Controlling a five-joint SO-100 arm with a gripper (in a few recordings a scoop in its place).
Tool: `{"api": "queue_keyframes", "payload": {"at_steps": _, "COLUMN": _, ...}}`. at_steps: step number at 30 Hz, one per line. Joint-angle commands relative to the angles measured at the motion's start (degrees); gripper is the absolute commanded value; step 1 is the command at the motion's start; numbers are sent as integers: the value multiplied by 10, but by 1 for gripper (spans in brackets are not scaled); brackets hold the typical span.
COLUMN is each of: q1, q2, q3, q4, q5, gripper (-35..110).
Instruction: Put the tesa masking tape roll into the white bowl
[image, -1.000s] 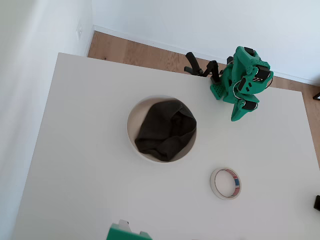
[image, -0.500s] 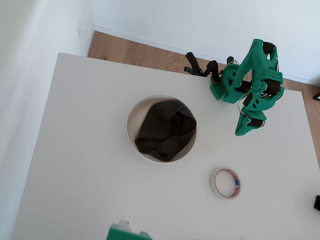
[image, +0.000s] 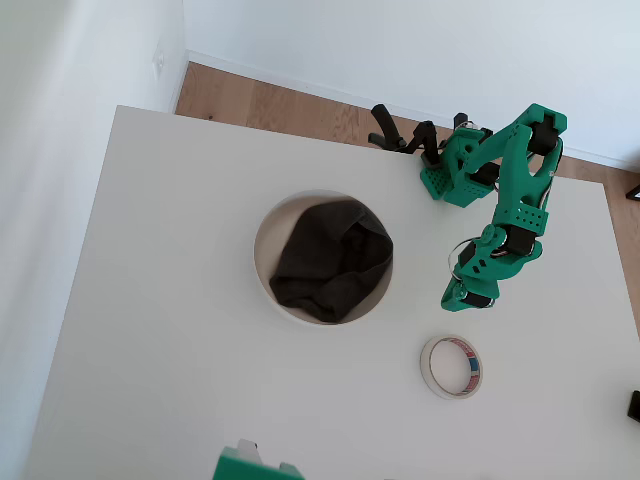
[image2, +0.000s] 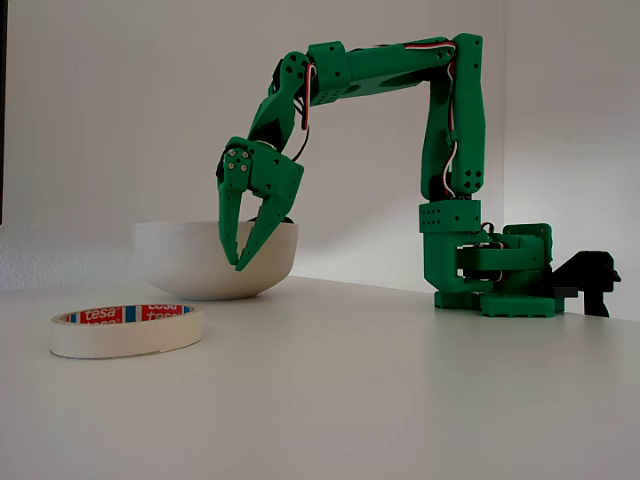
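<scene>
Since the earlier frame your gripper is reaching toward the tape roll, fingers closed and empty; the roll is lying flat on the table, beside the white bowl.

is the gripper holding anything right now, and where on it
Nothing is held: the gripper hangs empty above the table, and the tape roll lies apart from it.

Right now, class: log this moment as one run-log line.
phase: reaching | green two-finger gripper: empty, above table, short of tape | cream masking tape roll: flat on table | round white bowl: holds dark cloth
</scene>
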Motion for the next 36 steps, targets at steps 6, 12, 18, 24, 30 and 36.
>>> {"api": "queue_keyframes", "payload": {"at_steps": 6, "q1": -7, "q2": -105, "q3": -200, "q4": 77, "q5": 2, "gripper": -8}}
{"api": "queue_keyframes", "payload": {"at_steps": 12, "q1": -15, "q2": -93, "q3": -204, "q4": 62, "q5": 3, "gripper": -8}}
{"api": "queue_keyframes", "payload": {"at_steps": 18, "q1": -37, "q2": -64, "q3": -204, "q4": 60, "q5": -2, "gripper": -8}}
{"api": "queue_keyframes", "payload": {"at_steps": 24, "q1": -78, "q2": -62, "q3": -217, "q4": 54, "q5": 4, "gripper": -8}}
{"api": "queue_keyframes", "payload": {"at_steps": 30, "q1": -76, "q2": -149, "q3": -317, "q4": 106, "q5": 9, "gripper": -8}}
{"api": "queue_keyframes", "payload": {"at_steps": 36, "q1": -77, "q2": -148, "q3": -327, "q4": 115, "q5": 13, "gripper": 9}}
